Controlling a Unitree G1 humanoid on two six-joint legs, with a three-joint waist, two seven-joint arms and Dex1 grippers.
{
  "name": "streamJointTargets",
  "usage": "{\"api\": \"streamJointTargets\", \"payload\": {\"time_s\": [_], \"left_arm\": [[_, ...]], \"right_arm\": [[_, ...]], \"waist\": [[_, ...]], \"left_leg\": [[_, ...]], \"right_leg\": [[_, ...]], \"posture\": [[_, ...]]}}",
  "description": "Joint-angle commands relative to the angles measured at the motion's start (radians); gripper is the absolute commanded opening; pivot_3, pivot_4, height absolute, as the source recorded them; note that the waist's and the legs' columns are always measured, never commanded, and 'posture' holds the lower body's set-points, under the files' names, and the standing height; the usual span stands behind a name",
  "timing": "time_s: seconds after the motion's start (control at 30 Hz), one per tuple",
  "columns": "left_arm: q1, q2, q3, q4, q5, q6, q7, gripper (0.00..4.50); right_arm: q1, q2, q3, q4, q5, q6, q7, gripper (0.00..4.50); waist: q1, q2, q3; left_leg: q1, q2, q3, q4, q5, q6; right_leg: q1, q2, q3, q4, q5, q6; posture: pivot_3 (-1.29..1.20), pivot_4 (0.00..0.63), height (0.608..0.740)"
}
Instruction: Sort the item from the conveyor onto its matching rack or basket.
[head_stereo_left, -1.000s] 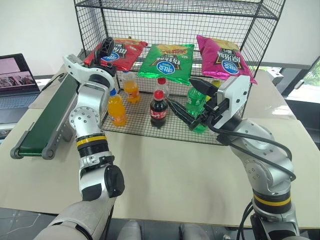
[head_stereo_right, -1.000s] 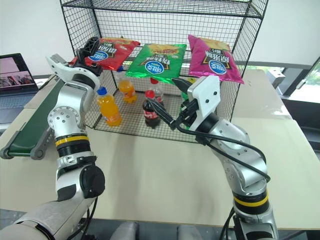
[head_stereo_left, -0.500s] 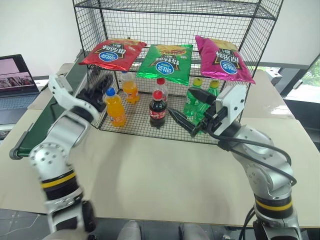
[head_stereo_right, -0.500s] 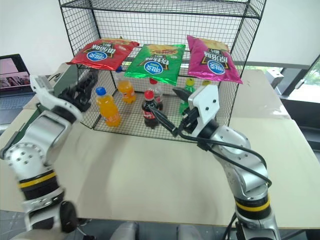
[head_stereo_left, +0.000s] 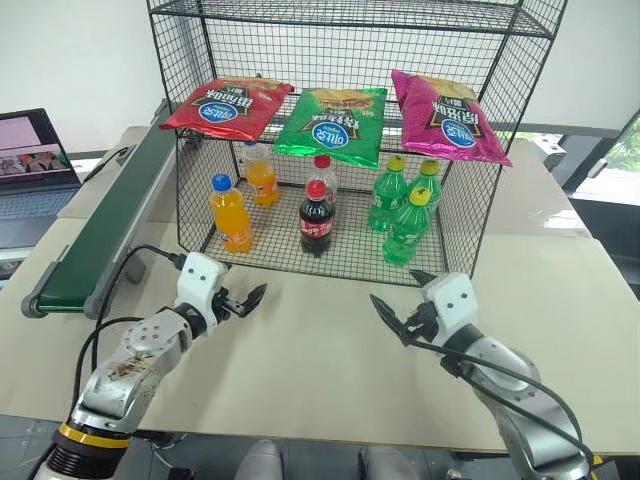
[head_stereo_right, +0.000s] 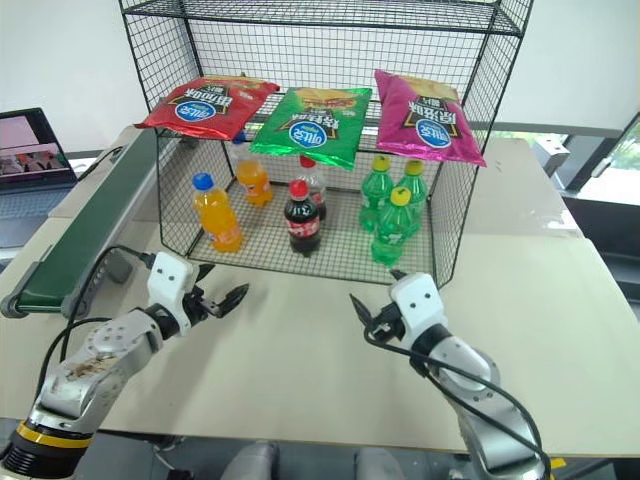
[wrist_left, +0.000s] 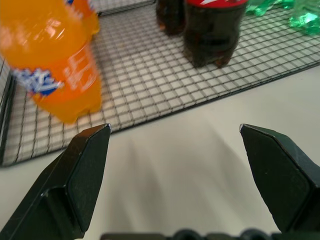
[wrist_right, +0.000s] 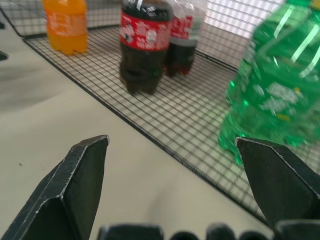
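Now both arms are hanging lower than before, left gripper (head_stereo_left: 243, 299) and right gripper (head_stereo_left: 398, 309) spread and empty over the table (head_stereo_left: 320, 350); the red chip bag (head_stereo_left: 228, 106) is lying on the rack (head_stereo_left: 385, 160).

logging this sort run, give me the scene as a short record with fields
item: red chip bag lying on the rack, left of the green bag and magenta bag
conveyor: belt bare
basket: orange, cola and green bottles standing inside
left gripper: open, empty, low over table
right gripper: open, empty, low over table
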Motion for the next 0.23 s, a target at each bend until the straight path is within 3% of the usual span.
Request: {"api": "streamJointTargets", "payload": {"time_s": [0.03, 0.23], "left_arm": [[-0.008, -0.032, -0.003, 0.046, 0.076, -0.071, -0.035, 4.39], [-0.029, -0.107, -0.009, 0.114, 0.137, -0.100, -0.075, 4.39]], "right_arm": [[0.031, 0.014, -0.019, -0.022, -0.036, -0.043, -0.028, 4.50], [0.059, 0.040, -0.030, 0.004, -0.072, -0.074, -0.045, 4.50]], "waist": [[0.000, 0.000, 0.000], [0.000, 0.000, 0.000]], "left_leg": [[0.000, 0.000, 0.000, 0.000, 0.000, 0.000], [0.000, 0.000, 0.000, 0.001, 0.000, 0.000]], "right_leg": [[0.000, 0.000, 0.000, 0.000, 0.000, 0.000], [0.001, 0.000, 0.000, 0.001, 0.000, 0.000]], "posture": [[0.00, 0.150, 0.740], [0.00, 0.150, 0.740]]}}
